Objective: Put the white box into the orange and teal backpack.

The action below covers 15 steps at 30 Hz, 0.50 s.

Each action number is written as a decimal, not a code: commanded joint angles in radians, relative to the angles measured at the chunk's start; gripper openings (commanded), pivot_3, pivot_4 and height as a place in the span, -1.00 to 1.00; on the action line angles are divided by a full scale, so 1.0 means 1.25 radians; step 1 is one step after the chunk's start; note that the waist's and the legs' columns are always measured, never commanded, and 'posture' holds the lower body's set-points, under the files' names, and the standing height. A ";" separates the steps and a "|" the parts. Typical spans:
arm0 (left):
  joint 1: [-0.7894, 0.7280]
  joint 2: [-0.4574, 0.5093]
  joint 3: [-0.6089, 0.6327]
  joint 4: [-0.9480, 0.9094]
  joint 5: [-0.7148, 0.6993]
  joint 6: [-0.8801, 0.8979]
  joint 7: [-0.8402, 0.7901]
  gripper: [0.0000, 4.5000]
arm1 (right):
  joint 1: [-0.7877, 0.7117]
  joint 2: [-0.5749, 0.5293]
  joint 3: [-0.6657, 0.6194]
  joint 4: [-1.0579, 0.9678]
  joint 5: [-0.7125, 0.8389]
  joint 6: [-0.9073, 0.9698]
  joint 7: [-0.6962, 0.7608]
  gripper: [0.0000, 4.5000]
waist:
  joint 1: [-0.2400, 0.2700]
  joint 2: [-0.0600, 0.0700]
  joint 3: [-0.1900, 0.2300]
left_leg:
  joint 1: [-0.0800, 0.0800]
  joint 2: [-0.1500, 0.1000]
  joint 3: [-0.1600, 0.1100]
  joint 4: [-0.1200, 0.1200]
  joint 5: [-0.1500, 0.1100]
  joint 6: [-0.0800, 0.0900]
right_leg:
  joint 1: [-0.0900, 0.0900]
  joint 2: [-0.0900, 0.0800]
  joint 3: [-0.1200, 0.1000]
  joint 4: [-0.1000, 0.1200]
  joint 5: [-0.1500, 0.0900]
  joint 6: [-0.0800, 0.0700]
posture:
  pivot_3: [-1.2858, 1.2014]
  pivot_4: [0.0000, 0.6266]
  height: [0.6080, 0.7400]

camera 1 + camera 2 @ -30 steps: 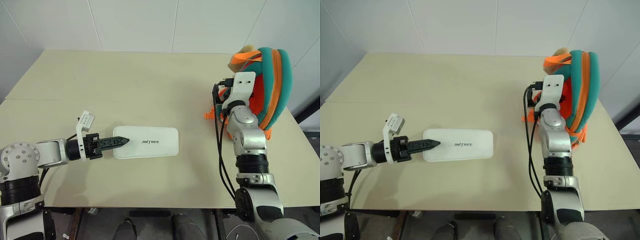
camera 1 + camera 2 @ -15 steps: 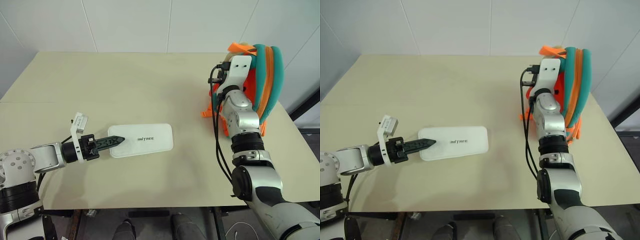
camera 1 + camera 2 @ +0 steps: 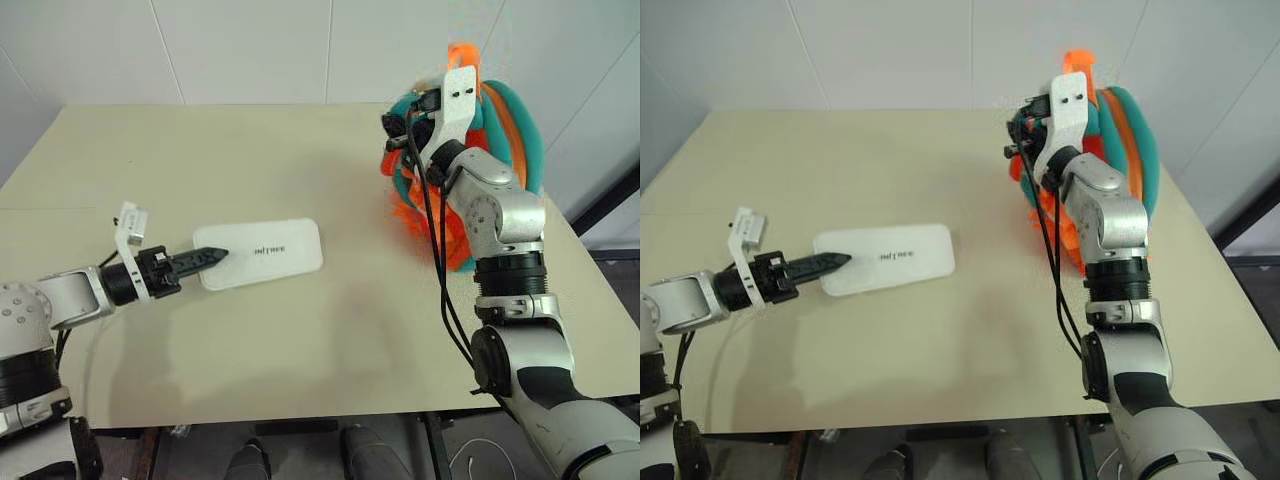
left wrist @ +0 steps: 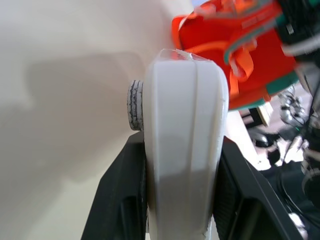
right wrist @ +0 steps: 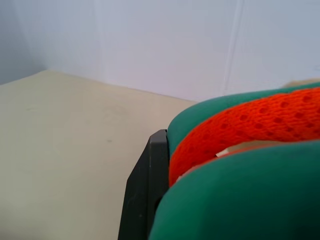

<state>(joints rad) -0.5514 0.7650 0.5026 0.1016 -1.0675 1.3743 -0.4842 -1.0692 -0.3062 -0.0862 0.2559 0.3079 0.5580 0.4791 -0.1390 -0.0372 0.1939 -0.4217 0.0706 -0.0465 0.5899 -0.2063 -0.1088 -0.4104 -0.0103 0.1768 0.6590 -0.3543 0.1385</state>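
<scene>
At the near left of the bench (image 3: 300, 340), the left tool (image 3: 205, 256) has its black fingers closed part-way on one short end of the white box (image 3: 262, 253), one finger lying over the top face. The box is held level above the bench, its long side running away from the tool toward the middle. From the left wrist camera the box (image 4: 185, 150) shows edge-on, clamped between the two black fingers (image 4: 120, 200), with a small grey round foot sticking out of its underside; the head cameras show none of that underside. Small dark lettering sits on the top face of the box, spelling UNITREE.

Across the bench at the far right, the right tool (image 5: 150, 195) is pinched tight on the teal trim of the orange and teal backpack (image 3: 510, 130), which stands upright beside the right arm. Its wrist camera shows the grip up close: one black finger pressed against a teal roll, with orange mesh between two teal rolls. The head cameras show an orange strap loop at the top of the backpack.
</scene>
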 commanded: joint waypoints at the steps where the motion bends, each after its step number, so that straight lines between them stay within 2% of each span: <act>1: -0.039 0.033 0.033 0.044 0.025 -0.064 -0.032 -0.45 | 0.006 -0.019 0.020 -0.129 0.068 0.056 0.090 -1.00 | 0.001 0.000 0.000 | 0.000 0.000 0.000 0.000 0.000 0.000 | 0.000 0.000 0.000 0.000 0.000 0.000 | 0.03 -0.52 1.00; 9: -0.064 0.101 0.039 0.132 0.086 -0.150 -0.082 -0.45 | 0.049 -0.076 0.056 -0.295 0.184 0.171 0.245 -1.00 | 0.002 0.000 0.000 | 0.000 0.000 0.000 -0.001 0.000 0.000 | -0.001 0.000 0.000 -0.001 0.000 0.000 | 0.03 -0.52 1.00; 15: -0.088 0.133 0.045 0.188 0.116 -0.187 -0.105 -0.45 | 0.044 -0.109 0.048 -0.354 0.269 0.204 0.332 -1.00 | 0.003 0.000 0.000 | -0.001 0.000 0.000 -0.001 0.000 0.001 | -0.001 0.000 -0.001 -0.001 0.000 0.000 | 0.03 -0.52 1.00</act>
<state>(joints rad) -0.6248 0.8946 0.5196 0.3390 -0.9211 1.1739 -0.5883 -0.9894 -0.4289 -0.0018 -0.1122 0.5832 0.8160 0.8494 -0.1346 -0.0371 0.1942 -0.4225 0.0706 -0.0466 0.5888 -0.2068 -0.1078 -0.4113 -0.0104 0.1761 0.6580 -0.3548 0.1380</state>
